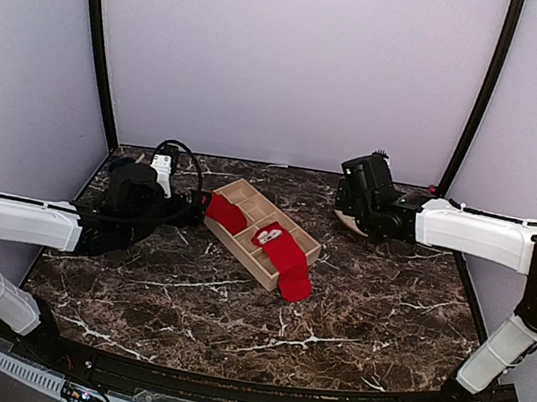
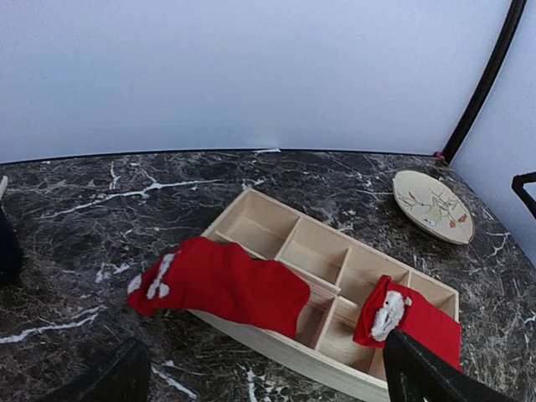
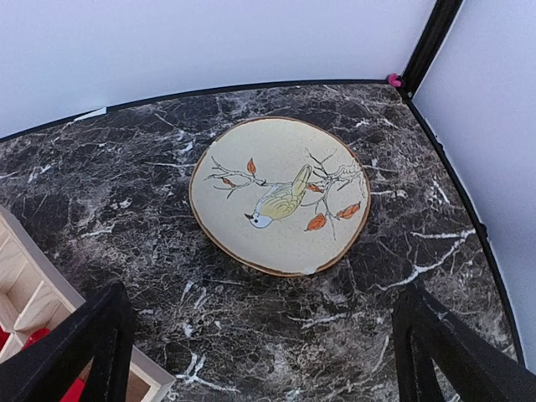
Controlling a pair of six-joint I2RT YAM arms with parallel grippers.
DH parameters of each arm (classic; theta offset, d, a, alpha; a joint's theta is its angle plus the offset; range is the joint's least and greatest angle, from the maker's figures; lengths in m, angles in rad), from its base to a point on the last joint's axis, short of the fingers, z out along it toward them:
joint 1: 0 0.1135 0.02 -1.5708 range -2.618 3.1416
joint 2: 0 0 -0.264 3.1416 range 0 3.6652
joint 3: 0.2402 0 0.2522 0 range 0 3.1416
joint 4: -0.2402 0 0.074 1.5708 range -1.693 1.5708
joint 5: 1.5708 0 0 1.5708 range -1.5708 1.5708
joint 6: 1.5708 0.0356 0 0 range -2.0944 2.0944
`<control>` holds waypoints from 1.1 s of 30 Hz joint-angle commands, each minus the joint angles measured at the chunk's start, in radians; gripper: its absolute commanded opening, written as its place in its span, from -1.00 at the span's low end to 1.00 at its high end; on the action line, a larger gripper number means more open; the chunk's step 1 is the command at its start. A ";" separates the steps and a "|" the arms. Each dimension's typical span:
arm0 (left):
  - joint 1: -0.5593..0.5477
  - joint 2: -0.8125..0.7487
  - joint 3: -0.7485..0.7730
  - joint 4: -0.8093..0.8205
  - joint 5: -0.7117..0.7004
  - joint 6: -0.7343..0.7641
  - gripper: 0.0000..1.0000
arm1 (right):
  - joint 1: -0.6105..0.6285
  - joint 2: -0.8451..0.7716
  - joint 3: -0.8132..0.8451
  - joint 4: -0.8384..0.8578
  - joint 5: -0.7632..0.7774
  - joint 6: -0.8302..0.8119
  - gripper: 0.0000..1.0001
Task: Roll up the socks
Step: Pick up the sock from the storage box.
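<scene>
Bird-painted plate [image 3: 280, 194] on marble table [image 3: 377, 280]

1. Socks [image 2: 226, 289]: bright red, white patches.
2. Tray [image 2: 322, 249]: pale bare wood.
3. Plate [image 3: 276, 151] — cream, brown rim; painted bird yellow and white, leaves orange.
4. Table [image 3: 276, 327] — dark brown marble, white veining.

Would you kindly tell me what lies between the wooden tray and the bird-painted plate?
Nothing but bare marble tabletop lies between the tray and the plate; the right wrist view shows it best.

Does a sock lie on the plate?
No, the plate shows only its painted bird and branches, with nothing lying on it.
</scene>
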 commanded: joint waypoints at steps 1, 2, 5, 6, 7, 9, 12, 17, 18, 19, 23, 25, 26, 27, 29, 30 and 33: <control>-0.076 0.049 0.085 -0.065 -0.080 -0.009 0.98 | 0.011 -0.104 -0.004 -0.113 0.004 0.150 0.99; -0.102 0.066 0.107 -0.097 -0.095 -0.001 0.98 | 0.018 -0.127 -0.027 -0.097 -0.014 0.159 0.99; -0.132 0.092 0.135 -0.137 -0.121 0.001 0.98 | 0.038 -0.215 -0.163 0.051 -0.126 0.112 0.89; -0.136 0.098 0.138 -0.142 -0.125 -0.008 0.98 | 0.042 -0.240 -0.216 0.104 -0.191 0.090 0.84; -0.142 0.105 0.145 -0.145 -0.124 -0.012 0.98 | 0.046 -0.257 -0.243 0.134 -0.229 0.076 0.78; -0.156 0.136 0.161 -0.138 -0.126 0.004 0.95 | 0.051 -0.263 -0.271 0.129 -0.284 0.072 0.66; -0.173 0.186 0.202 -0.111 -0.106 0.042 0.93 | 0.053 -0.241 -0.304 0.124 -0.398 0.026 0.54; -0.185 0.267 0.339 -0.205 -0.013 0.111 0.87 | 0.054 -0.189 -0.353 0.157 -0.563 -0.037 0.45; -0.186 0.285 0.368 -0.236 -0.012 0.112 0.87 | 0.053 -0.185 -0.365 0.168 -0.597 -0.044 0.45; -0.187 0.302 0.394 -0.259 0.000 0.118 0.87 | 0.053 -0.184 -0.379 0.178 -0.637 -0.052 0.45; -0.188 0.361 0.485 -0.312 0.031 0.125 0.87 | 0.053 -0.192 -0.428 0.209 -0.768 -0.077 0.49; -0.188 0.383 0.517 -0.339 0.037 0.119 0.86 | 0.054 -0.184 -0.444 0.219 -0.807 -0.081 0.52; -0.188 0.393 0.529 -0.353 0.039 0.113 0.85 | 0.053 -0.175 -0.449 0.224 -0.821 -0.081 0.53; -0.188 0.399 0.537 -0.362 0.044 0.108 0.86 | 0.054 -0.164 -0.453 0.232 -0.839 -0.081 0.54; -0.188 0.407 0.549 -0.378 0.052 0.108 0.84 | 0.054 -0.132 -0.456 0.248 -0.874 -0.076 0.54; -0.188 0.408 0.553 -0.386 0.050 0.106 0.84 | 0.053 -0.113 -0.453 0.251 -0.884 -0.075 0.54; -0.188 0.409 0.558 -0.395 0.047 0.123 0.84 | 0.054 -0.052 -0.443 0.257 -0.893 -0.068 0.53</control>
